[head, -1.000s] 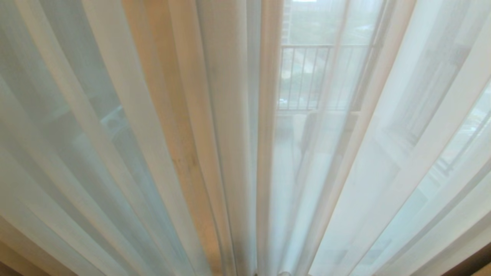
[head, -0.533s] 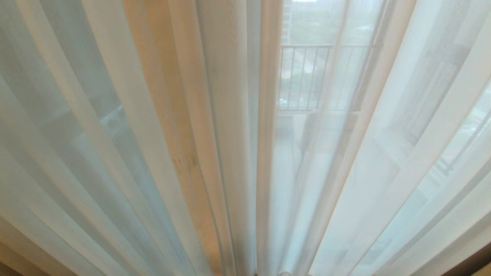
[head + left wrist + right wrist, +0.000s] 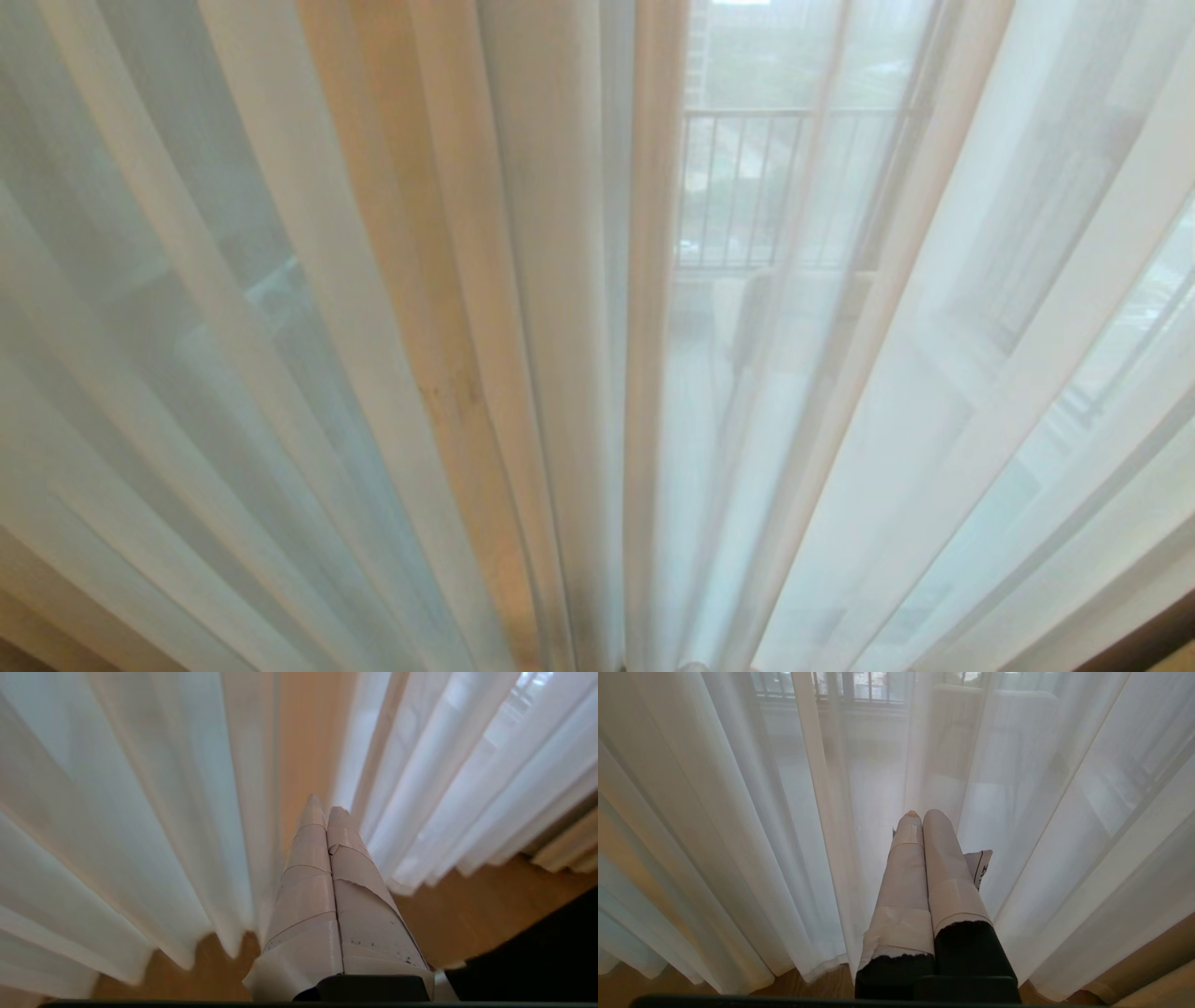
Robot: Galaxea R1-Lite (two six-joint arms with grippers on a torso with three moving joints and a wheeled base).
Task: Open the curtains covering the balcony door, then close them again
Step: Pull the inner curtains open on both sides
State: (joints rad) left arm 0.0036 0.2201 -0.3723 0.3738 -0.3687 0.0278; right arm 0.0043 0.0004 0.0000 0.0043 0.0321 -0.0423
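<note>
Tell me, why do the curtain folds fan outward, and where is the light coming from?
Head view: the wide lens bends the curtains into a fan; daylight shines through from the balcony railing behind. Left wrist view: the folds look soft and smeared around the shut left claw. Right wrist view: backlit fabric glows beyond the shut right claw.

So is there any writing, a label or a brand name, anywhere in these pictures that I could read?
Only one: a small white tag beside the right gripper carries dark print, seen edge-on and too small to read.
The curtains and the left gripper bear no text.
</note>
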